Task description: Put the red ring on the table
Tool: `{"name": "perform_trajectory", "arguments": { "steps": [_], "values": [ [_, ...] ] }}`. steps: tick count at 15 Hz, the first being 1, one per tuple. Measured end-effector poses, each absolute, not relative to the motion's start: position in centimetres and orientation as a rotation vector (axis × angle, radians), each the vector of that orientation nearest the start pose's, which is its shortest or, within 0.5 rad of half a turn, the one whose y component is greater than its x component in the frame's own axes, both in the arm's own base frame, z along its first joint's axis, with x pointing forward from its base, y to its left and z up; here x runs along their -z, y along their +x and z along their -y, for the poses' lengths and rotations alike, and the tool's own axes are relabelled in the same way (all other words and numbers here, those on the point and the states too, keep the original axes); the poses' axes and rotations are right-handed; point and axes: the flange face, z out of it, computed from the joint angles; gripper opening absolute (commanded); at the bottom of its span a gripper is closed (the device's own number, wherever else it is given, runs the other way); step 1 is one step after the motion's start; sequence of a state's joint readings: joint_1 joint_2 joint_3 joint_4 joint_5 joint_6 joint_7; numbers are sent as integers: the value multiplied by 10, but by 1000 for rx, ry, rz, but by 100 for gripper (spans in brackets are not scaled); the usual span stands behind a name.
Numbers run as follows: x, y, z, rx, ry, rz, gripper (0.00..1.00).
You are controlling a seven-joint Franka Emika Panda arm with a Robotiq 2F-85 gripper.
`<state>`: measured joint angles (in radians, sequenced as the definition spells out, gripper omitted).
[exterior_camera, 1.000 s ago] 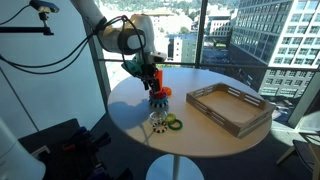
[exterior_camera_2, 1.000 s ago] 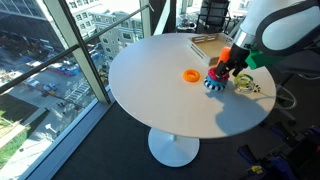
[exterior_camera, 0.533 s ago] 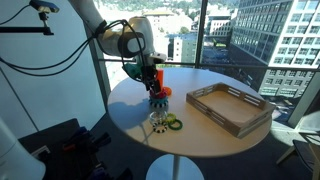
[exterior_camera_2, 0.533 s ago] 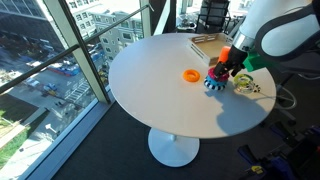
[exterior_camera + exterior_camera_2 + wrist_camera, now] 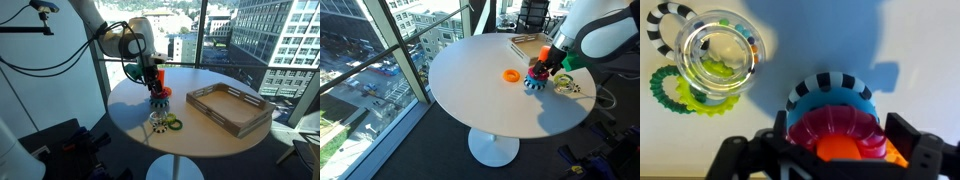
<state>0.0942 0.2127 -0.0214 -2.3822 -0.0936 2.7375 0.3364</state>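
One flat red plastic ring (image 5: 837,126) sits inside our gripper (image 5: 837,152), whether clamped we cannot tell; next we lift it clear onto the round white tabletop (image 5: 922,40).

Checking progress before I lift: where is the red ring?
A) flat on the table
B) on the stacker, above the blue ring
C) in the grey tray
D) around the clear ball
B: the wrist view shows the red ring stacked on the blue ring.
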Motion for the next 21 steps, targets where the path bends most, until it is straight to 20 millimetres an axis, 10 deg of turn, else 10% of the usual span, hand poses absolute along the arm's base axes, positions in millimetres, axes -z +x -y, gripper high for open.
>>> {"name": "perform_trajectory", "arguments": {
  "steps": [8, 21],
  "values": [
    [-248, 520, -43, 285, -3136, -300, 42],
    [-281, 514, -44, 365, -3114, -300, 42]
  ]
}}
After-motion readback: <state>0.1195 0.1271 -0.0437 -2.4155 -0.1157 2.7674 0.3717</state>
